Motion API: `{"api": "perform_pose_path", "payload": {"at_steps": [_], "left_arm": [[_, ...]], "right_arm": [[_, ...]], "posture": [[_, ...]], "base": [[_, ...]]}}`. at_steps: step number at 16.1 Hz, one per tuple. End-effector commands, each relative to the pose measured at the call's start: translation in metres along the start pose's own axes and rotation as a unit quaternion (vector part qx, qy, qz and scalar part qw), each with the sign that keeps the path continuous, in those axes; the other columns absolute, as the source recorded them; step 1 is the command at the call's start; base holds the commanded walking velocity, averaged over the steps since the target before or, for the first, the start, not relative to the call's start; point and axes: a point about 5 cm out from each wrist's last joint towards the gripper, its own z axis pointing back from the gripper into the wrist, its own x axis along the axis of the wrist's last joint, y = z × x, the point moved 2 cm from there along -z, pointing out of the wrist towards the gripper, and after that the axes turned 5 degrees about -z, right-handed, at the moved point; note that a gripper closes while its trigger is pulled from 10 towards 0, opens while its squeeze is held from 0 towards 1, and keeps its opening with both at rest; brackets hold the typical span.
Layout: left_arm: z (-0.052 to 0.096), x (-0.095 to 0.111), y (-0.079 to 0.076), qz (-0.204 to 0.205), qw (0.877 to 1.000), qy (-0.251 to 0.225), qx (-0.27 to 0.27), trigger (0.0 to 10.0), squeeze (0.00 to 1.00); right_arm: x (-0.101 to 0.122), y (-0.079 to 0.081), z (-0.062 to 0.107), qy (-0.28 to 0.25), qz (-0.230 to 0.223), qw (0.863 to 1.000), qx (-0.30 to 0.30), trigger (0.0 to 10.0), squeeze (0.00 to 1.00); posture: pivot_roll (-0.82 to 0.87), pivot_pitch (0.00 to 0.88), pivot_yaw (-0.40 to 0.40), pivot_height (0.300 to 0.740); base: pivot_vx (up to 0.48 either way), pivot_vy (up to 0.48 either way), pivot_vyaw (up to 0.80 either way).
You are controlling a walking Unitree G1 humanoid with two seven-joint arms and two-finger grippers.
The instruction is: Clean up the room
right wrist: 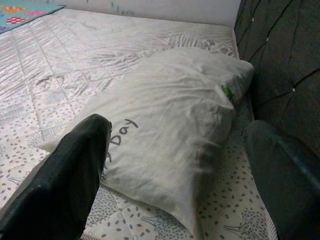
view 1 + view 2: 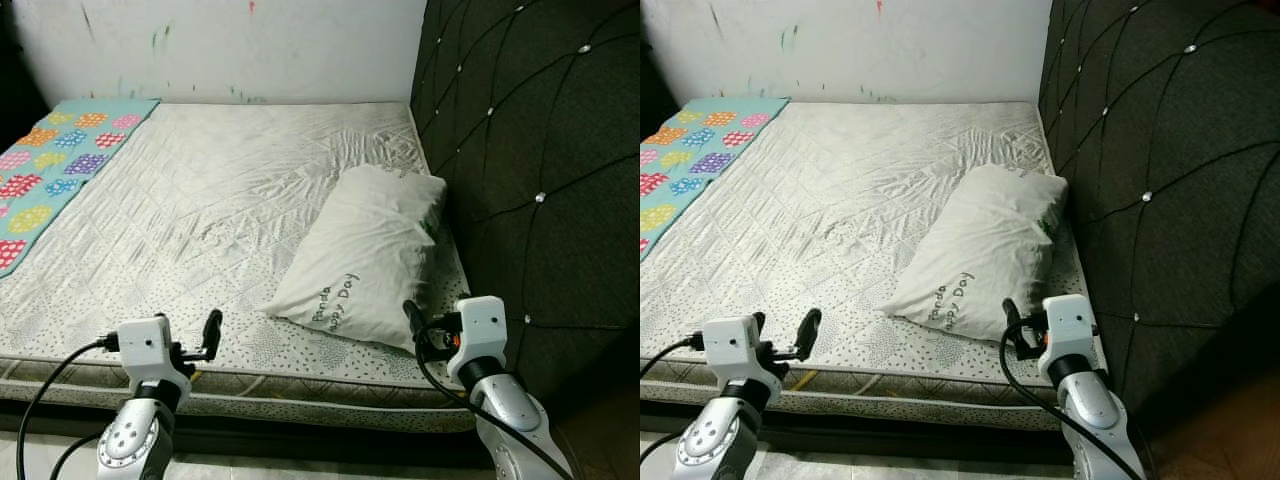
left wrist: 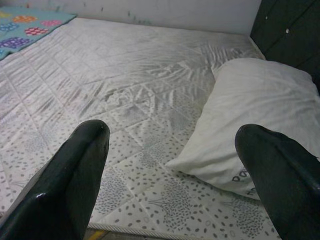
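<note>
Facing a wide bed with a white quilted mattress (image 2: 230,190), grey-speckled along its near edge. Hovering the left gripper (image 3: 175,175) just above that near edge, black fingers (image 3: 70,180) spread wide apart, gripping nothing. Hovering the right gripper (image 1: 180,170) over the same edge, close to the dark tufted upholstered headboard (image 2: 540,170), fingers likewise spread apart and empty.

Lying directly ahead of the right gripper: a soft white rectangular pillow (image 2: 365,250) bearing grey handwritten-style lettering (image 2: 335,300), resting flat on the mattress, its near corner between the right gripper's fingers as seen from the right wrist camera but not touching them. Sitting ahead and to the right of the left gripper, apart from it. Pressing its far end against or just beside the headboard; contact not determinable.

Lying well ahead and to the left of the left gripper: a turquoise blanket with coloured polka-dot patches (image 2: 55,165), spread along the far-left side of the mattress. Standing beyond the mattress: a white wall with small paint marks (image 2: 230,45).
</note>
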Motion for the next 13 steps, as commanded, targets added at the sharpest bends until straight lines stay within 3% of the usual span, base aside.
{"api": "perform_pose_path", "payload": {"at_steps": [1, 3, 13], "left_arm": [[-0.0012, -0.0001, -0.0003, -0.004, 1.0, 0.001, -0.005, 10.0, 0.0], [-0.0019, 0.0001, -0.0005, -0.004, 1.0, 0.001, -0.006, 10.0, 0.0], [-0.0032, 0.0001, 0.0003, -0.006, 1.0, 0.001, -0.005, 10.0, 0.0]], "right_arm": [[0.0014, 0.0023, -0.001, 0.001, 0.001, 1.0, 0.005, 10.0, 0.0], [0.0013, 0.0023, -0.0017, 0.001, 0.001, 1.0, 0.005, 10.0, 0.0], [0.0016, 0.0028, -0.0027, 0.0, 0.001, 1.0, 0.003, 10.0, 0.0]], "posture": [[-0.1, 0.0, 0.038, 0.74], [-0.1, 0.0, 0.037, 0.74], [-0.1, 0.0, 0.039, 0.74]], "base": [[0.0, 0.0, 0.0], [0.257, 0.0, 0.0], [0.0, 0.0, 0.0]]}}
